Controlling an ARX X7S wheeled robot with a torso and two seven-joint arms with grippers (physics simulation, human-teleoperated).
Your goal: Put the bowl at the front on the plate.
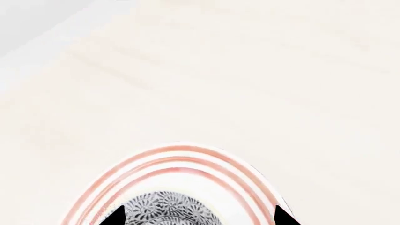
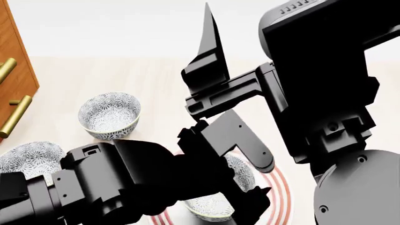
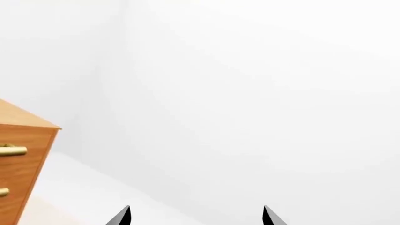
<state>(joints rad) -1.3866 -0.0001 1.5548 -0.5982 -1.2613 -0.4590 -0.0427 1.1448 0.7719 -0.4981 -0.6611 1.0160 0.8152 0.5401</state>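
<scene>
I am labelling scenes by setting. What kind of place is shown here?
Probably a kitchen or dining area: patterned bowls and a red-ringed plate sit on a pale wooden tabletop, beside a wooden cabinet with brass handles.

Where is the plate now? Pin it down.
The plate lies at the head view's lower centre-right on the table, under the left arm, with a patterned bowl on it.

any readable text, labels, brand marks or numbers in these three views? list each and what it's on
None: no view shows any letters, digits or logos.
Small patterned ceramic bowl on the wide white red-ringed plate: grey-blue floral decoration only.
Other two patterned bowls: the same, no text.
Orange wooden cabinet with brass handles: unmarked.
Black robot arms and left end effector: unmarked.
</scene>
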